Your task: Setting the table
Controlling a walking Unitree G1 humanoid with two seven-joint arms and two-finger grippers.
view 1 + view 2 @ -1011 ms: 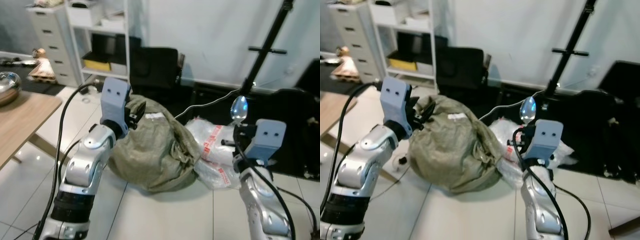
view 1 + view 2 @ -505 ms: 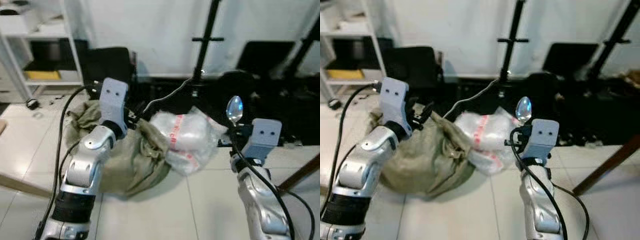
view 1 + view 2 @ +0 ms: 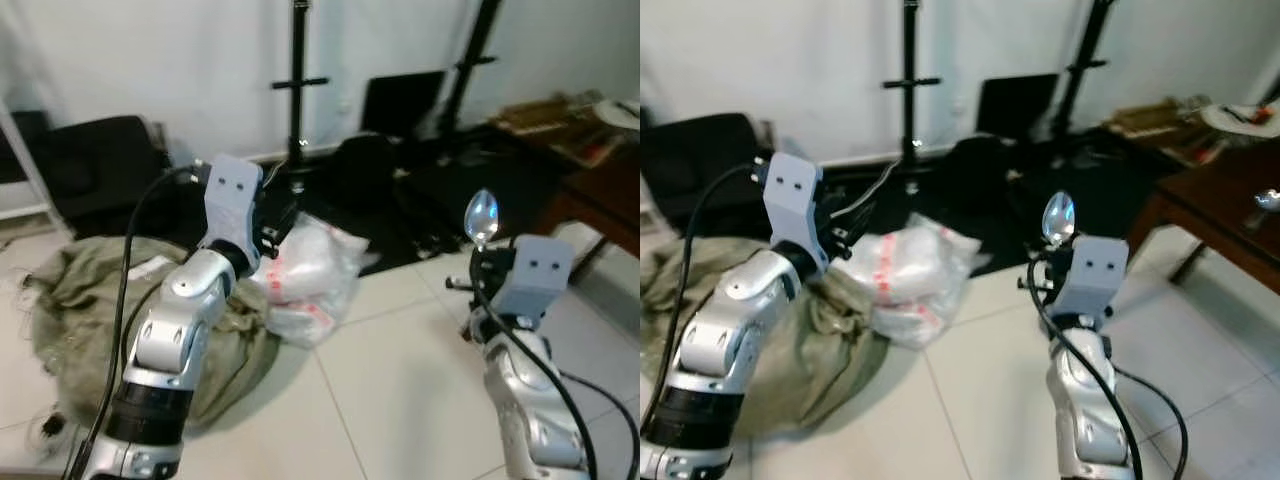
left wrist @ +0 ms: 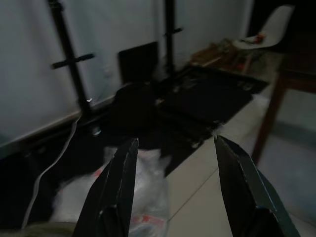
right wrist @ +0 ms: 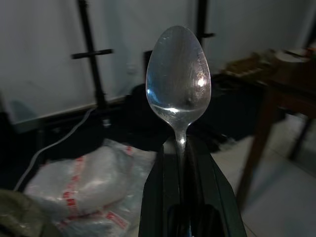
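Observation:
A silver spoon (image 5: 178,74) stands upright with its bowl on top, its handle pinched by my right gripper (image 5: 180,145), which is shut on it. In the eye views the spoon (image 3: 482,215) is raised at chest height at the right, above the white tiled floor. My left gripper (image 4: 175,143) is held up at the left, open, with nothing between its fingers (image 4: 118,187). A dark wooden table (image 3: 1212,212) shows at the right edge, with a small metal item (image 3: 1268,198) on it and a white chair (image 3: 1240,115) behind.
A green sack (image 3: 90,300) and a clear plastic bag (image 3: 310,275) lie on the floor below the left arm. Black stands (image 3: 298,80) and black cases (image 3: 470,170) line the white back wall. Open tiled floor (image 3: 400,380) lies between the arms.
The whole view has swung to the right: the shelves and light wooden table have left the picture and the dark table has come in. Both arms keep their pose, spoon still held.

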